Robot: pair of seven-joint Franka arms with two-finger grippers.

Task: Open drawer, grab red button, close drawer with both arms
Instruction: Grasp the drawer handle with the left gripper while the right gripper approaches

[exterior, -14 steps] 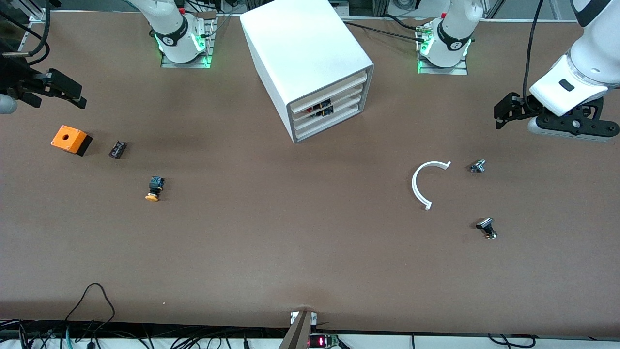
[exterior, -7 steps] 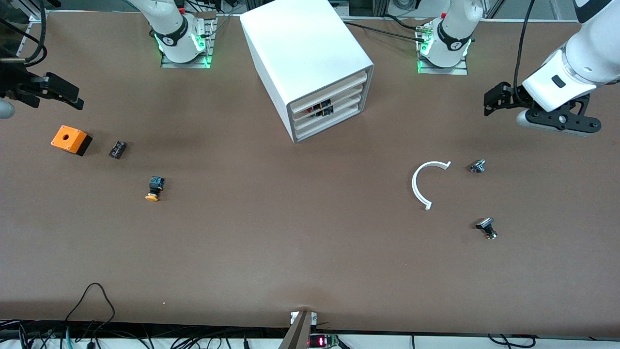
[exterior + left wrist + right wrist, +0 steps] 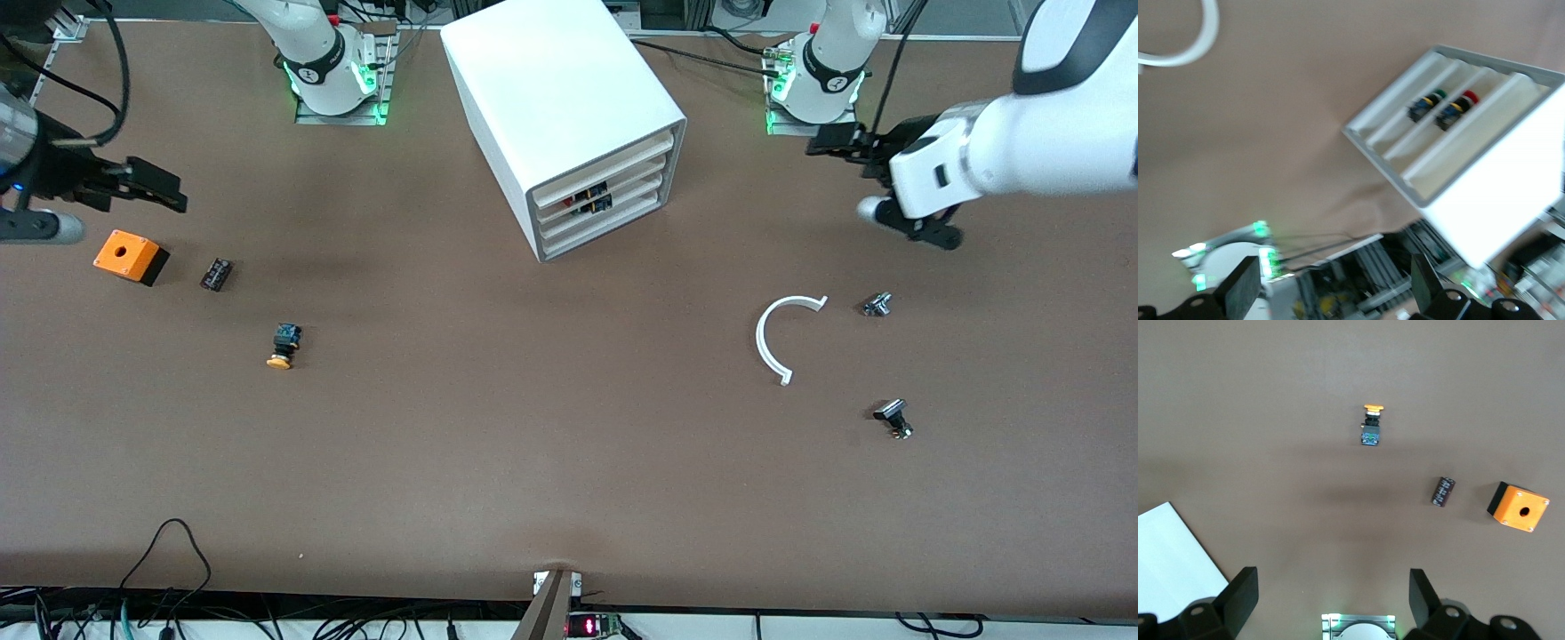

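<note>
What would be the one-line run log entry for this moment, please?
stage: approach | left gripper: open, empty, in air near cabinet | right gripper: open, empty, high above table | red button: in drawer

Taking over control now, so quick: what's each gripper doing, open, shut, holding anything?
Left gripper: open, holding nothing, up over the table beside the cabinet.
Right gripper: open, holding nothing, high above the table.

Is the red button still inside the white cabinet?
Yes. The red button lies in a tray inside the cabinet, beside a green one.
</note>
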